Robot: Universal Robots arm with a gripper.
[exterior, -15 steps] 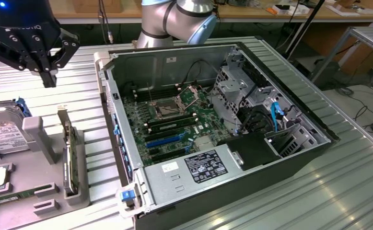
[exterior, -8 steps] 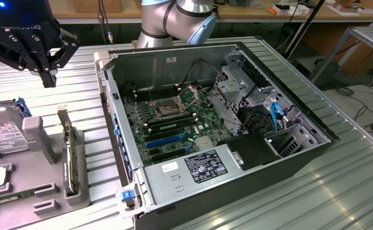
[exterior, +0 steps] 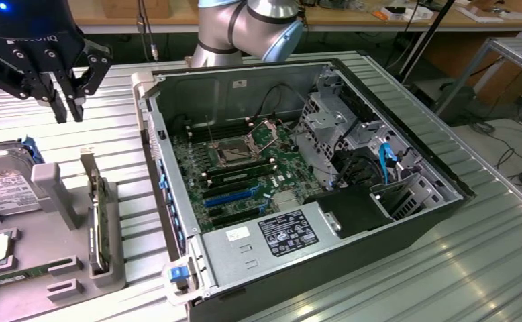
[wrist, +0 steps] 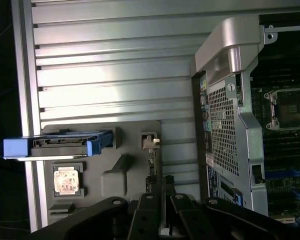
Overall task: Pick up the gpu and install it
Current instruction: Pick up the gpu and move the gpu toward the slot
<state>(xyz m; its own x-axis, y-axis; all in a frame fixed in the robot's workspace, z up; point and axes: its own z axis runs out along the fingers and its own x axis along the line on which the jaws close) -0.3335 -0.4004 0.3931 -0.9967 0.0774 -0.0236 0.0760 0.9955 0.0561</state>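
The gpu [exterior: 98, 215] stands on its long edge in a slot of a grey parts holder [exterior: 60, 194], with its silver bracket at the end nearest the end effector [exterior: 68, 115]. It sits below the end effector and slightly ahead of the fingertips, not touching them. In the wrist view the gpu [wrist: 150, 170] appears as a thin edge running almost in line with the end effector [wrist: 165, 220].

The end effector is narrow, with only a slim gap between its dark fingers [exterior: 60, 107], and it holds nothing.

To one side of the end effector, on the far side of the gpu, the holder also carries a hard drive [exterior: 1, 191] in a blue-trimmed carrier. To the other side lies an open computer case [exterior: 243, 67] with its motherboard [exterior: 243, 168] and blue expansion slots [exterior: 229, 196] exposed. Holder and case both rest on a ribbed metal counter [exterior: 127, 121].

This looks like the approach stage of the pick: the gpu is not yet gripped and nothing has been installed. A grasp from here would probably need a wider opening, enough to straddle the card's thickness. It would also need a straight descent that stays square to the thin edge, so the fingers close on the board and not on the bracket.
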